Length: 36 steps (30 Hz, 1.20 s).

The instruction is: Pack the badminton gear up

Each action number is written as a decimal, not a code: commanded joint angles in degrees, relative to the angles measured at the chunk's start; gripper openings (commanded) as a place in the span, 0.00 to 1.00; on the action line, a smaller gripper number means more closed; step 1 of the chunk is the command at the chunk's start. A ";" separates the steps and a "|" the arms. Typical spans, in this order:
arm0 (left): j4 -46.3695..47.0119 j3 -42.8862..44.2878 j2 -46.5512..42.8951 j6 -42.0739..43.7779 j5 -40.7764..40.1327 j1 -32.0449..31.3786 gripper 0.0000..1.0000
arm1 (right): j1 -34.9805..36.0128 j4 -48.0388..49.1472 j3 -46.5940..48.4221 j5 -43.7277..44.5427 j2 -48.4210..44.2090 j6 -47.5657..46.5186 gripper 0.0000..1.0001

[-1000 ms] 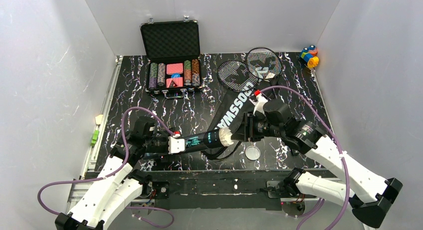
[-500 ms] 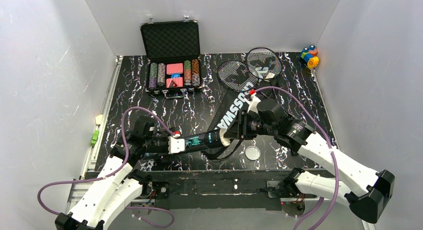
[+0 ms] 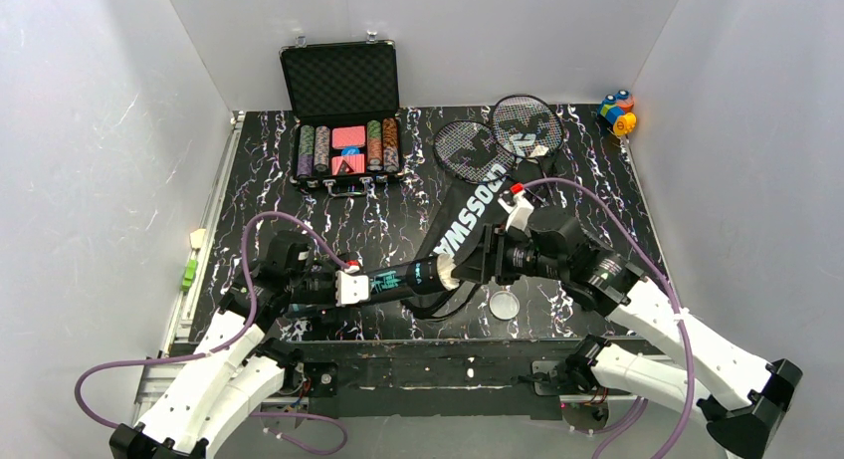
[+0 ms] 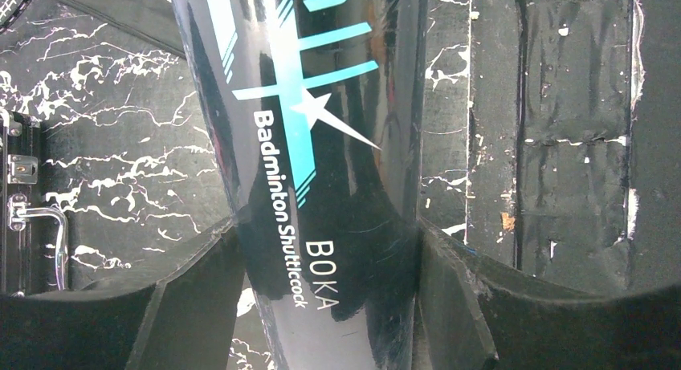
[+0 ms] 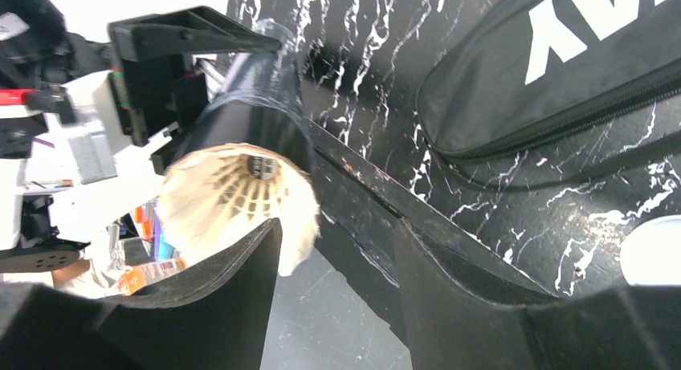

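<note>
1. The left claw (image 3: 360, 286) is clenched on the black shuttlecock tube (image 3: 403, 278) near its left end.
2. The tube's long axis runs left to right, roughly level above the near edge of the worktop (image 3: 259, 180). Its open mouth faces right.
3. A white feather shuttlecock (image 5: 233, 197) sits in that mouth, cork inward and skirt protruding.
4. The right claw (image 5: 337, 229) stands just beyond the mouth, nearly in line with the axis. It is released: its fingers are spread with nothing between them, and one tip is just beside the skirt.
5. Seating the shuttlecock probably calls for a push leftward along the axis. The right arm is nearer. An off-axis push could crush the feathers.
</note>
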 commanded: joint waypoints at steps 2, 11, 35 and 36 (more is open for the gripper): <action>1.85 3.06 -0.12 -0.15 2.22 -0.23 0.00 | 0.09 2.06 -1.90 -1.86 1.44 1.05 0.61; 2.07 3.10 -0.02 -0.64 2.90 -0.23 0.00 | 0.18 5.16 -2.36 -2.26 3.47 1.23 0.57; 3.28 2.91 -0.64 -3.00 3.96 -0.23 0.00 | 6.69 10.57 0.64 4.98 9.35 2.61 0.71; 3.24 2.65 -0.72 -2.74 3.67 -0.23 0.00 | 6.49 8.56 1.40 6.40 7.67 1.56 0.73</action>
